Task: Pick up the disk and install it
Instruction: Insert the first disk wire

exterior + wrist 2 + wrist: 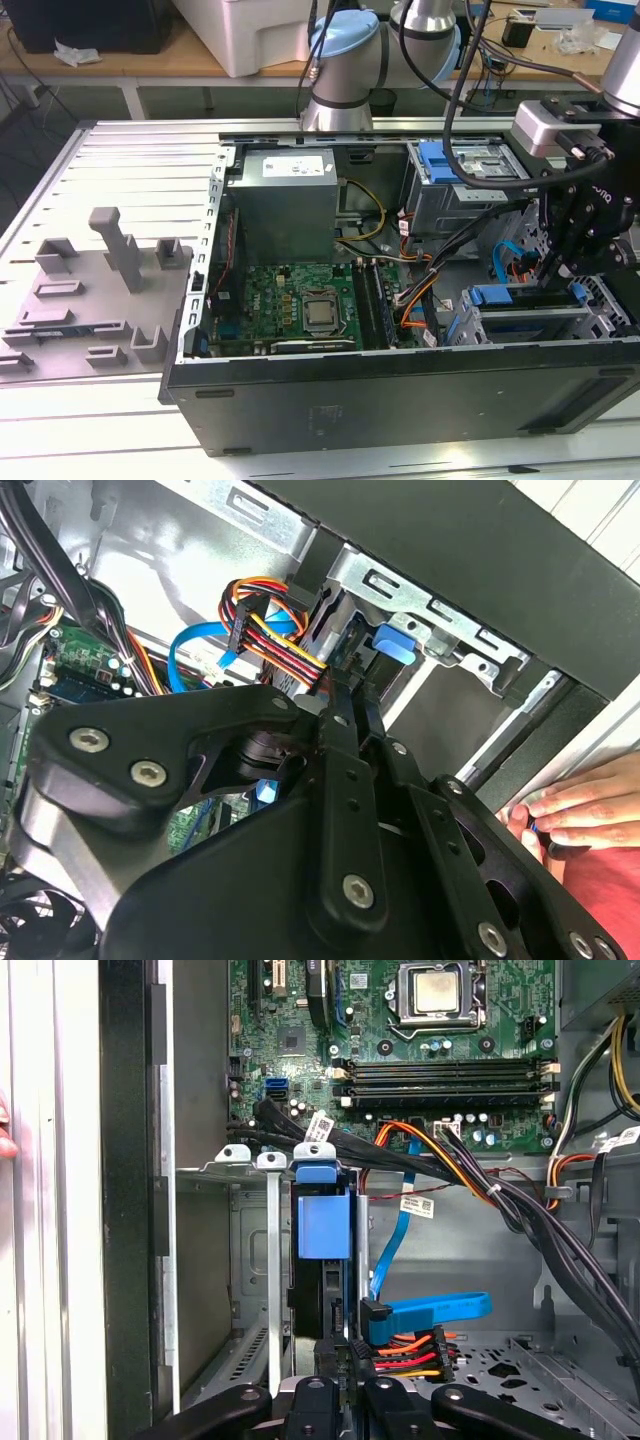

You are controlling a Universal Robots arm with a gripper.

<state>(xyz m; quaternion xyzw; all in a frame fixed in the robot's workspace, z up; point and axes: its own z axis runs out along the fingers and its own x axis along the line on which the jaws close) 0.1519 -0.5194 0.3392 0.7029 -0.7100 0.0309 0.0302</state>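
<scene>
Disk (325, 1228) on edge in drive bay (606, 300), exterior view's right, near side of case; looks mostly inserted, final seating unconfirmed. Gripper (338, 1360) just beside disk; clasped or released, cannot tell.

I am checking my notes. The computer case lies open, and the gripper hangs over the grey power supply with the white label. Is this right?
No. The computer case lies open, but the gripper hangs over the drive bay at the exterior view's right, away from the grey power supply. The exterior view shows this.
</scene>
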